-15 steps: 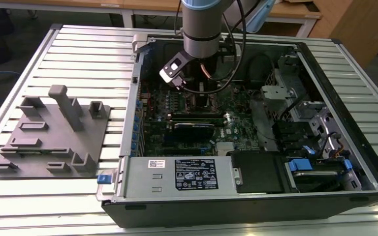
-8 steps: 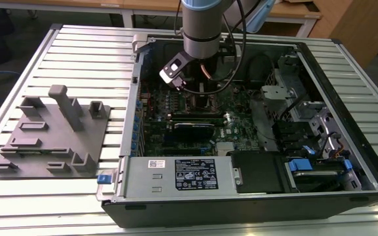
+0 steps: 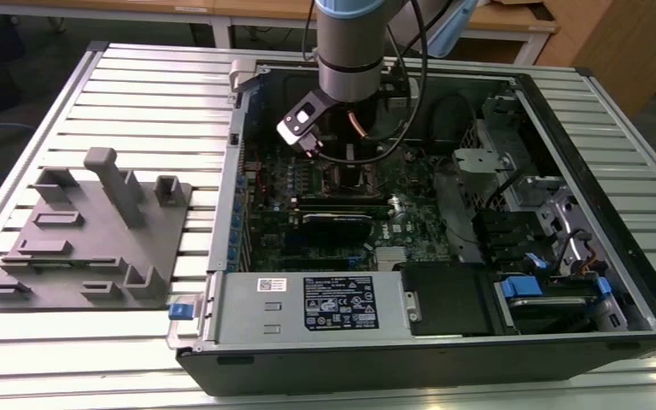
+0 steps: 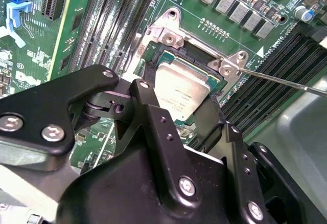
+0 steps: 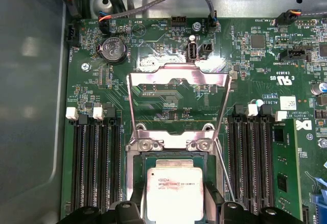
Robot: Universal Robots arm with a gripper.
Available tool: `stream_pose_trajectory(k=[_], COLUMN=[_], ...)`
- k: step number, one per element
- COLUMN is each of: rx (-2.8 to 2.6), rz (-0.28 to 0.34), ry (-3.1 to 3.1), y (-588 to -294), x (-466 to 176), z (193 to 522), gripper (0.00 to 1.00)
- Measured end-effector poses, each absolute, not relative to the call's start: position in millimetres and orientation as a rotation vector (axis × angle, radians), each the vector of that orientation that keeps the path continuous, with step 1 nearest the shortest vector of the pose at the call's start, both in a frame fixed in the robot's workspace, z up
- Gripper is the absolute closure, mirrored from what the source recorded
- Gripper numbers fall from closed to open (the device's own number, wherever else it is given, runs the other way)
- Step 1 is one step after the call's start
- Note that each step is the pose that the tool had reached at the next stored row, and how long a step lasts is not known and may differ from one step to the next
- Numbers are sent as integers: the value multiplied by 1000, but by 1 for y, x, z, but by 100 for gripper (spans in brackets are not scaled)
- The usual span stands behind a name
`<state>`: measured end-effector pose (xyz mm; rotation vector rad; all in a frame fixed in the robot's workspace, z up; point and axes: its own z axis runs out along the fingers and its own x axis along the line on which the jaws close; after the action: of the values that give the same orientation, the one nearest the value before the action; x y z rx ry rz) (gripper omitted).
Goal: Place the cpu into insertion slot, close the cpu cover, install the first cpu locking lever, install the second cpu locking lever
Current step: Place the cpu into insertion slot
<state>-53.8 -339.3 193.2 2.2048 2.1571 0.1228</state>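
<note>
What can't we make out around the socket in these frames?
1. cpu: one edge hidden behind the gripper in the second wrist view, cut by the picture edge in the first wrist view; seating unclear.
2. insertion slot: contact field covered by the cpu in both wrist views; in the exterior view the arm stands in front of it.
3. locking lever: its far end runs off the second wrist view's edge.

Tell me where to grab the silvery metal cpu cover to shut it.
I'd grip the silvery windowed cpu cover by its free tabbed bar, opposite the hinge beside the grey-topped square cpu. Come at that edge from above: the frame stands swung open.
</note>
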Motion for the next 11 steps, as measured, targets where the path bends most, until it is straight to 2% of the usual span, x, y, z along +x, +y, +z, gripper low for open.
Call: stream_pose_trajectory(k=[11], rx=[2205], rz=[123], ry=[2157], y=[-339], x=[-53], z=[192], gripper=[46])
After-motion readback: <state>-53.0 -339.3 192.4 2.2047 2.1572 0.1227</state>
